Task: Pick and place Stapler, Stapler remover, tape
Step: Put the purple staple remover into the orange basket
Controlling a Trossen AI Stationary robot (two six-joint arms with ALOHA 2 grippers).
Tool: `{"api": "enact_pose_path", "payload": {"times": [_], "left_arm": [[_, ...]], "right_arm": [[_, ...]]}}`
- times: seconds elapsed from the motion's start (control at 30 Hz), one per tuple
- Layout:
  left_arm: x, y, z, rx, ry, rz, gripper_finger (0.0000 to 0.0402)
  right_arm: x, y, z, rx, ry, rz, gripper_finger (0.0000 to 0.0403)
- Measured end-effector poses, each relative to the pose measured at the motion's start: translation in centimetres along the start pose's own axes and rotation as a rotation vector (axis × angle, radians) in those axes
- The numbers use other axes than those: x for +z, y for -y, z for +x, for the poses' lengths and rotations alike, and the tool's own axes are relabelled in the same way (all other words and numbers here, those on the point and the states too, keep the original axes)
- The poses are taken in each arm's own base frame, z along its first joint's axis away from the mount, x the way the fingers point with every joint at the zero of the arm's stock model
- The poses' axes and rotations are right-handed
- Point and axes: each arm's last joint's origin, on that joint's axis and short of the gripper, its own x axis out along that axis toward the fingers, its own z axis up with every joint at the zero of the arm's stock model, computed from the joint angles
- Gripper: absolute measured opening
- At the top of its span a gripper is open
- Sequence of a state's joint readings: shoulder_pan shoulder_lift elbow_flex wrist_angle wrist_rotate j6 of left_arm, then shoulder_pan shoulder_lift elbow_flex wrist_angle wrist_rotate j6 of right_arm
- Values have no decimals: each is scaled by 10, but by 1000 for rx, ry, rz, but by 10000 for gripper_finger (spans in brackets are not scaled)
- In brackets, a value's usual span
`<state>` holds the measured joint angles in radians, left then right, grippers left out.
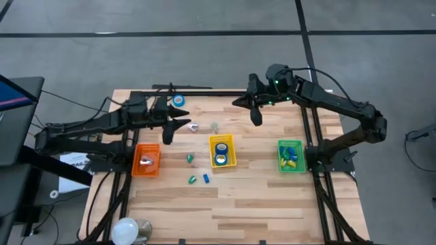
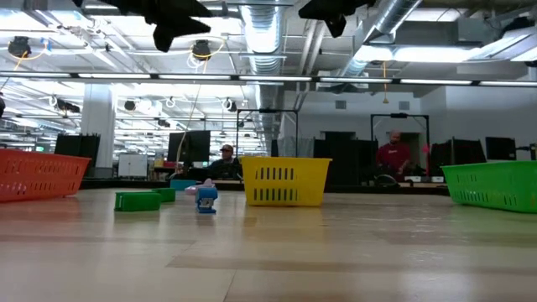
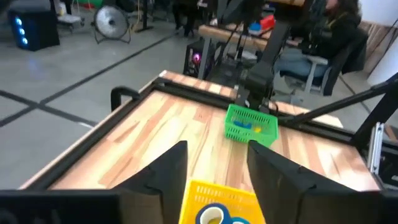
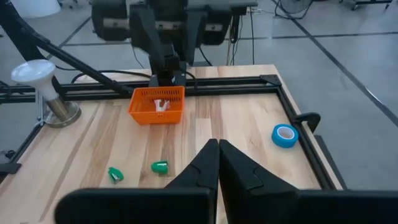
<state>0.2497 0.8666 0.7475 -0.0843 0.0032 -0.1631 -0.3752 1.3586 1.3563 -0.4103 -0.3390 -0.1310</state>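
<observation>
A roll of blue tape (image 1: 178,101) (image 4: 285,135) lies flat on the table near its far edge. More tape rolls (image 1: 221,148) sit in the yellow basket (image 1: 231,162) at mid-table. Small green pieces (image 1: 191,158) (image 4: 160,167) and a blue piece (image 1: 206,178) lie loose on the wood; I cannot tell whether they are staplers or stapler removers. My left gripper (image 1: 178,129) (image 3: 217,168) hovers open above the table, left of the yellow basket, with nothing between its fingers. My right gripper (image 1: 256,119) (image 4: 217,163) hangs shut and empty high over the far middle.
An orange basket (image 1: 146,163) with a pale object stands at the left. A green basket (image 1: 291,163) with blue and yellow items stands at the right. A small pale thing (image 1: 194,126) lies beside my left gripper. A white lamp-like object (image 1: 129,230) sits at the near left corner.
</observation>
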Motion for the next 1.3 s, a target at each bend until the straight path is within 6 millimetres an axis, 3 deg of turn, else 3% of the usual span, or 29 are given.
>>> {"api": "enact_pose_path", "payload": {"times": [0.4,0.63,1.0,1.3], "left_arm": [[-5,-1,15,7,-48,0,263],[18,0,10,15,18,50,260],[18,-11,11,63,12,38,255],[3,-14,30,58,-101,35,252]], "right_arm": [[-5,-1,0,5,-46,41,1],[-5,-2,-6,2,-61,40,1],[1,-14,-45,-46,-49,-8,1],[-40,-22,-54,-72,-61,65,0]]}}
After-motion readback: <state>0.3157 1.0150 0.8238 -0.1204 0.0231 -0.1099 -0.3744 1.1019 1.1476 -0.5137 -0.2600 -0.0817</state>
